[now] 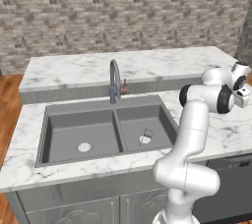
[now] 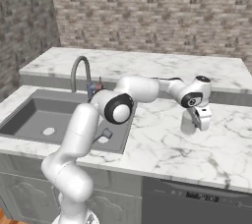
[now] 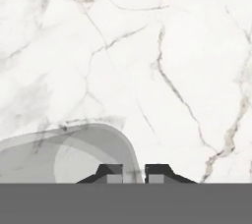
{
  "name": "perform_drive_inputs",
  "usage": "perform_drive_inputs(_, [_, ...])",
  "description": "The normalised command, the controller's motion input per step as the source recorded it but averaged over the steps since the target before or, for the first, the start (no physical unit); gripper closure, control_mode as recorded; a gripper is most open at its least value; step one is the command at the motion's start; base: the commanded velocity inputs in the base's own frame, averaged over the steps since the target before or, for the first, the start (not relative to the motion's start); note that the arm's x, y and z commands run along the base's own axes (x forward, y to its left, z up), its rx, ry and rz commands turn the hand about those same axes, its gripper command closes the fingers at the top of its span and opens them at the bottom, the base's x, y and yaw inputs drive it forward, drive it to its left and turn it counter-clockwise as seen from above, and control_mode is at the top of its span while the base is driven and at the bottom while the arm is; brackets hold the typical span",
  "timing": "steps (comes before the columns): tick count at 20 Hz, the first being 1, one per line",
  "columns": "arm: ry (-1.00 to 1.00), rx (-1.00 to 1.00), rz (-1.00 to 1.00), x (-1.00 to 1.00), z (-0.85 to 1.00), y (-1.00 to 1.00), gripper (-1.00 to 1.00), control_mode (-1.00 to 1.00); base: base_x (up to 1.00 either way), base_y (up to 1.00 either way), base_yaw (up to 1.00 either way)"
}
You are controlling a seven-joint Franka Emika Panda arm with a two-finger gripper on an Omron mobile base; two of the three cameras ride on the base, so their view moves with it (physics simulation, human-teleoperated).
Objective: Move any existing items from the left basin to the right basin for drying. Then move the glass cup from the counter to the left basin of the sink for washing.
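While the right base view shows the tool [image 2: 191, 123] at the glass cup [image 2: 187, 126], the hand view shows its fingertips [image 3: 112, 173] clamping the rim

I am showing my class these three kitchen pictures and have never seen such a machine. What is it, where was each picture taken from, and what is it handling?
It is a white robot arm in a computer-drawn kitchen. Two pictures come from cameras behind the arm, to its left and right. The third looks down along its tool at the marble counter.

In the counter sits a grey double sink with a tap. A small item lies in the right basin; I cannot tell what it is.

In the right camera's picture the tool is at a clear glass cup on the counter. In the hand view its fingertips stand close together on either side of the cup's rim, apparently gripping it.
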Motion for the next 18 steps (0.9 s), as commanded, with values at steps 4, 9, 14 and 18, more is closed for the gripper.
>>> perform_drive_inputs(4, [0.07,0.0,0.03,-0.01,-0.07,0.23,1.0,-1.0,0.0,0.0,0.0])
perform_drive_inputs(9, [0.0,0.01,0.0,0.0,0.14,0.0,1.0,-1.0,0.0,0.0,0.0])
perform_drive_inputs(14, [-0.01,0.0,0.0,-0.01,0.43,0.02,1.0,-1.0,0.0,0.0,0.0])
perform_drive_inputs(18, [-0.02,0.0,0.0,-0.11,0.54,0.07,1.0,-1.0,0.0,0.0,0.0])
